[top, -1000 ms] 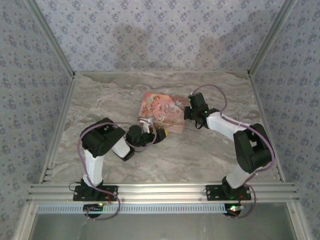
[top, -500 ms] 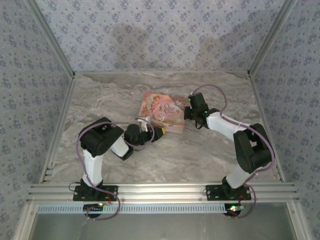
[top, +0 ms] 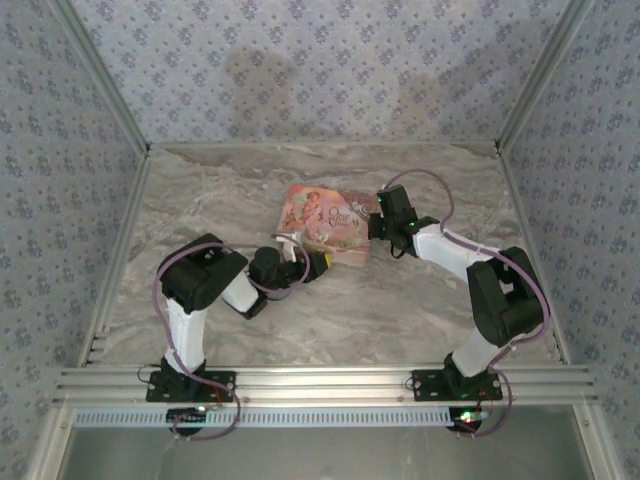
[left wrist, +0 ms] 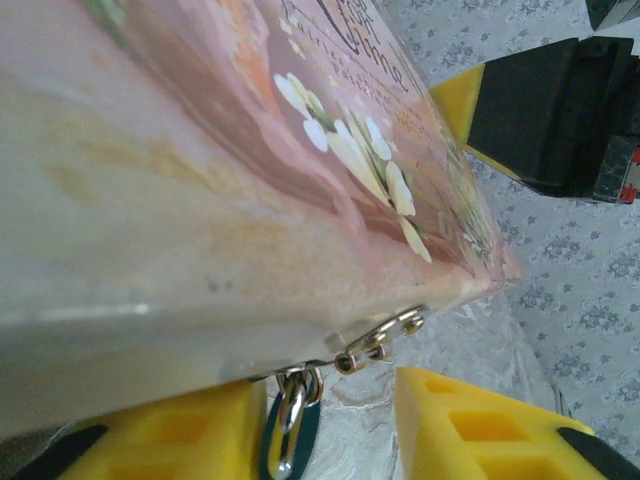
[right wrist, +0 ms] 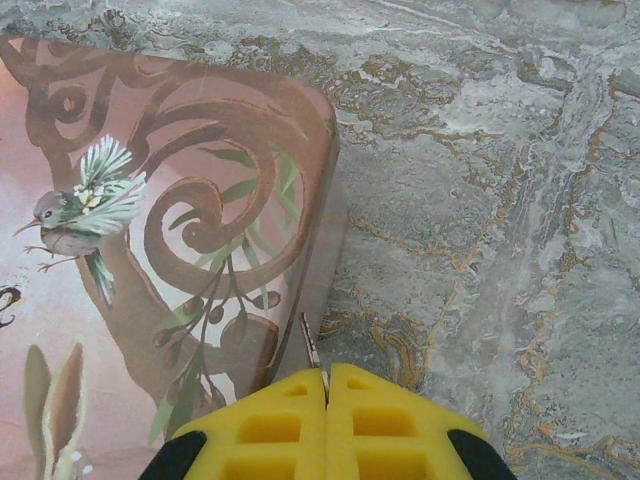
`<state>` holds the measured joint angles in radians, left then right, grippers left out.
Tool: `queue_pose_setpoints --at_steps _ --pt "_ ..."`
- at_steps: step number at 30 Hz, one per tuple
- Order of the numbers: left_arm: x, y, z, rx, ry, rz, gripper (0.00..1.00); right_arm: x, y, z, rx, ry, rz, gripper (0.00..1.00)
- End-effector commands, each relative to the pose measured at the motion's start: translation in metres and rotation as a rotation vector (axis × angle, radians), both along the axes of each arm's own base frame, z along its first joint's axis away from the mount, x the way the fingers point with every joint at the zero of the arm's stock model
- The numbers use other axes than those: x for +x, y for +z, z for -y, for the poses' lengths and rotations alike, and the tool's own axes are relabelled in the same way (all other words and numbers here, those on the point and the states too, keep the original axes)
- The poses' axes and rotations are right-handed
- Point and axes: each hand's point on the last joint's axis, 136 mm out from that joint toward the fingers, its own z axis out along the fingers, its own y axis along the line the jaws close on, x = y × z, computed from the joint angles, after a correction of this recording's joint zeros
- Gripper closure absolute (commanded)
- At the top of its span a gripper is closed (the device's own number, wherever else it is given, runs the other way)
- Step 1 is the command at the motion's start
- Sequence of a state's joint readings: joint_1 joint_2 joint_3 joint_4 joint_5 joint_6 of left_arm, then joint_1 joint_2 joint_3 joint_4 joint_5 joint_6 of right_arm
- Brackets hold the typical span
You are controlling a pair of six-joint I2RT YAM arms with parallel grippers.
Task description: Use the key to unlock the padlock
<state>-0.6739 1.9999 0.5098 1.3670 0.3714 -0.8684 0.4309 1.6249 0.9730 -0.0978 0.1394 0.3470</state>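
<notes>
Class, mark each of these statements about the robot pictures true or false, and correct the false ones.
1. The right gripper is shut on a thin metal key. True.
2. The padlock lies on top of the pink box. False: it hangs below the box's edge, at the clasp.
3. The left gripper has its fingers apart, one on each side of the padlock. True.
4. The key is already in the padlock. False: the key is beside another corner of the box, apart from the padlock.
</notes>
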Motion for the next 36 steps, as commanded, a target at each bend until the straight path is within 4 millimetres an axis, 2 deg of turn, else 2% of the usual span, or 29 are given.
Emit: queue_pose_setpoints --at_steps 1,7,15,23,29,31,36 --pt "0.000 0.002 0.004 -0.024 -0.017 -0.017 0.58 -0.007 0.000 -0.002 0.009 0.010 -0.012 1.00" --pt "-0.004 0.002 0.016 -0.035 -0.046 -0.020 0.56 -0.006 0.000 -0.001 0.009 0.007 -0.011 1.00" --pt "-0.008 0.000 0.018 -0.029 -0.042 -0.019 0.49 -0.007 -0.001 -0.001 0.008 0.007 -0.013 1.00" --pt "-0.004 -0.004 0.003 -0.030 -0.003 -0.038 0.68 -0.007 0.001 -0.001 0.009 0.007 -0.008 1.00" --pt "-0.005 -0.008 0.000 -0.026 -0.004 -0.056 0.72 -0.008 0.000 0.001 0.011 0.003 -0.008 1.00" --pt "-0.004 -0.009 -0.001 -0.025 -0.003 -0.061 0.78 -0.008 0.001 0.000 0.013 0.002 -0.006 1.00" --pt "-0.004 -0.012 -0.006 -0.024 0.001 -0.079 0.82 -0.008 0.002 0.000 0.011 0.004 -0.004 1.00"
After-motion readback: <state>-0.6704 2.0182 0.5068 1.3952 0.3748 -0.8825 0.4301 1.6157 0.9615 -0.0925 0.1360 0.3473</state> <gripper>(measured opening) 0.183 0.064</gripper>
